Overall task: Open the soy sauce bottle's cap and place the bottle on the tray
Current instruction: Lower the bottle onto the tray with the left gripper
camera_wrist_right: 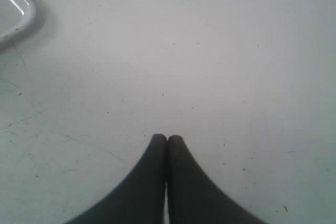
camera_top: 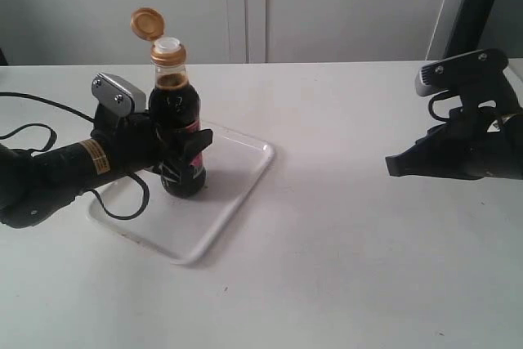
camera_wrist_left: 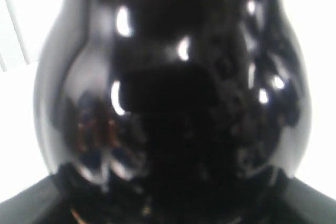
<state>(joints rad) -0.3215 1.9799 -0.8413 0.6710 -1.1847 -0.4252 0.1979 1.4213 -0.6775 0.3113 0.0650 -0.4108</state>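
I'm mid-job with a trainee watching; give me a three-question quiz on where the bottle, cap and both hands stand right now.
1. True or false: the cap is flipped open above the white spout.
2. Where does the soy sauce bottle stand? A) on the bare table B) on the tray C) lifted clear of everything
3. Fill in: the right hand is ____ and holds nothing, while the left hand grips the bottle.

Key: 1 true; 2 B, its base seems to rest on the tray; 3 shut, fingertips pressed together, well away from the tray.
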